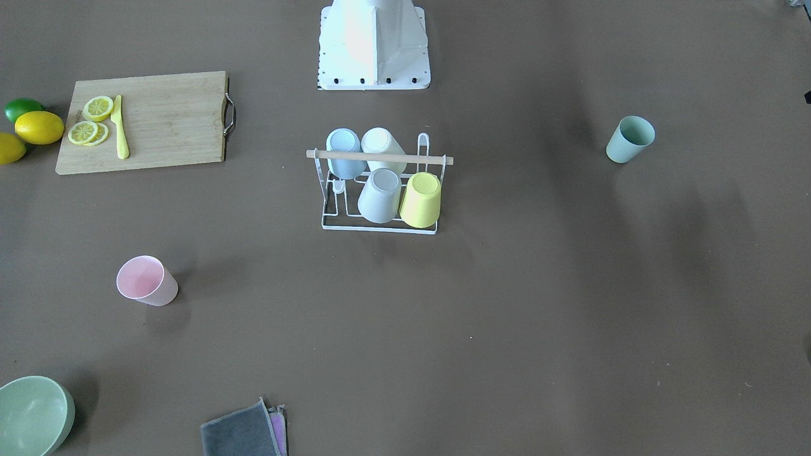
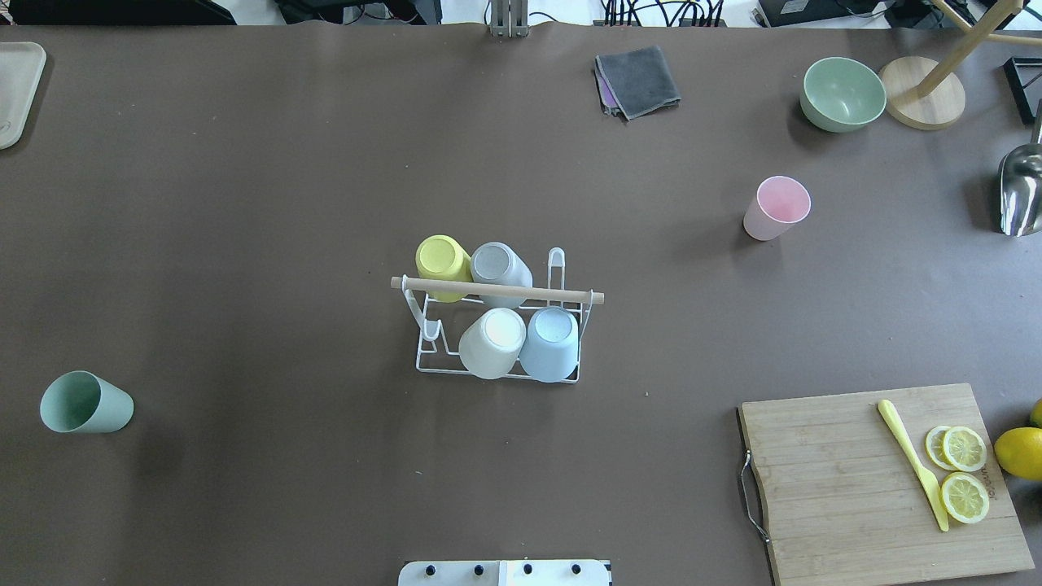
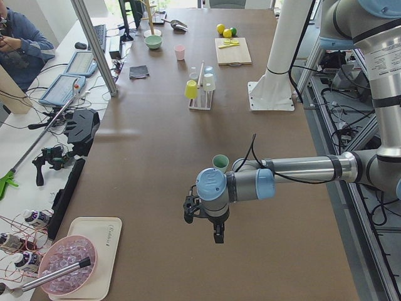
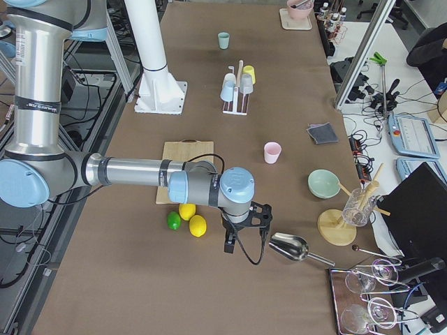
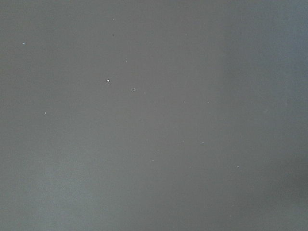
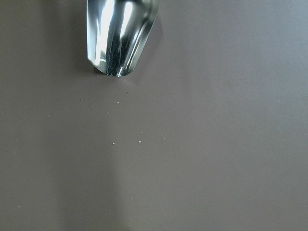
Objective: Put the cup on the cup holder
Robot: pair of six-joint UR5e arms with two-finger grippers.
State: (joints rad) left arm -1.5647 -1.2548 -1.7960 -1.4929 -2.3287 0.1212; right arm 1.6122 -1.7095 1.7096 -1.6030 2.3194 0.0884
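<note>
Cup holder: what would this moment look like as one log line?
holder: four cups on it | green cup: on table, left side | pink cup: on table, right side | left gripper, right gripper: away from both

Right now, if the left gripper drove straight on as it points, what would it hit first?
Probably the bare table: the left gripper points down, and its wrist view shows only tabletop.

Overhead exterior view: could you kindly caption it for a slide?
Cup holder with four upturned cups; pink cup, green cup apart.
</note>
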